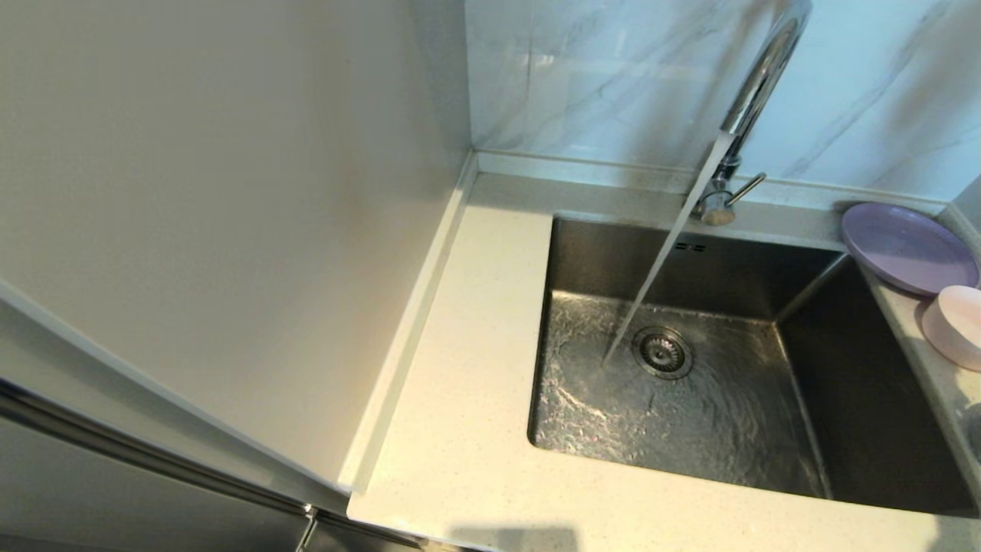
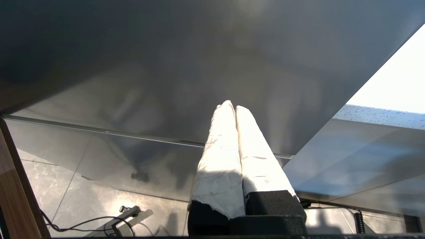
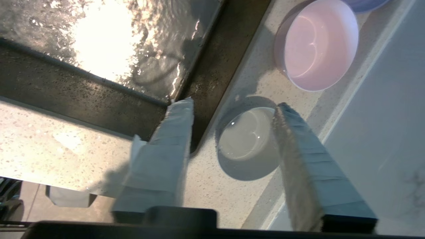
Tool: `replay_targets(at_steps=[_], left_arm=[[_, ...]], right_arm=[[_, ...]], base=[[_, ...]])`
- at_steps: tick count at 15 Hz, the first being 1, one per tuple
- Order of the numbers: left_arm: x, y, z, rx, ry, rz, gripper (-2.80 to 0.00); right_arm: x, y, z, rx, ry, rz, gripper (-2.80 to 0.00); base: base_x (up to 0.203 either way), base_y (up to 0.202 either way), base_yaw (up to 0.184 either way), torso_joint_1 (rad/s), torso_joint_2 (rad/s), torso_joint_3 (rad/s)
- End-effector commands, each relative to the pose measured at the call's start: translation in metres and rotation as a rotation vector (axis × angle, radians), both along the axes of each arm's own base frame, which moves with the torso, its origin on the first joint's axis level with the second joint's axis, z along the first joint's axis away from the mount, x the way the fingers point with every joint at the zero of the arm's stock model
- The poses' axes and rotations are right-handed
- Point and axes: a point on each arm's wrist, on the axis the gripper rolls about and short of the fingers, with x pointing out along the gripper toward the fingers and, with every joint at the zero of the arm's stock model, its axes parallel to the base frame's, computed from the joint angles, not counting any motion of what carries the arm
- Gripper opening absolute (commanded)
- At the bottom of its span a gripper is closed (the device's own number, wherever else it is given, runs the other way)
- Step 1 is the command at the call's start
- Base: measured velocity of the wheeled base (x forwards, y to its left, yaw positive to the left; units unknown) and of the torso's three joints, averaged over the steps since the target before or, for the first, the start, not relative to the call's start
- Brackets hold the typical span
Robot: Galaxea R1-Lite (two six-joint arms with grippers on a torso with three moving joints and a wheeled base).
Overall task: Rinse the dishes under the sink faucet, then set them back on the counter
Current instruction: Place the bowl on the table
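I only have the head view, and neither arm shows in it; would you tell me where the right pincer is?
Observer: The right pincer hovers open over the counter beside the sink.
Operator: Is anything under it?
Observer: A small grey bowl sits below it, next to the pink bowl.
Operator: And the left pincer?
Observer: The left pincer is shut, parked low before a dark cabinet front.
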Motion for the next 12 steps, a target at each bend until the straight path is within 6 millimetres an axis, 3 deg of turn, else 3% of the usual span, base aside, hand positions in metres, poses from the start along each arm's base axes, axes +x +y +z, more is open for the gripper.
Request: replay_targets(at_steps=[1, 5, 8, 12], left_arm=[[0.000, 0.000, 0.000, 0.000, 0.000, 0.001, -2.80], [0.000, 0.000, 0.000, 0.000, 0.000, 0.000, -2.80], [0.000, 0.000, 0.000, 0.000, 0.000, 0.001, -2.80], [0.000, 0.000, 0.000, 0.000, 0.000, 0.000, -2.80]], right_arm=[[-0.001, -0.002, -0.009, 0.024, 0.037, -0.016, -2.80], [-0.005, -0.015, -0.021, 0.085, 0.070, -0.115, -2.80], [-0.008, -0.027, -0.043, 0.115, 0.116, -0.172, -2.80], [0.001, -0.068, -0.067, 0.073, 0.089, -0.121, -2.80]], base=[[0.000, 0.000, 0.000, 0.000, 0.00, 0.000], [0.000, 0.000, 0.000, 0.000, 0.00, 0.000], [0.000, 0.000, 0.000, 0.000, 0.00, 0.000], [0.000, 0.000, 0.000, 0.000, 0.00, 0.000]])
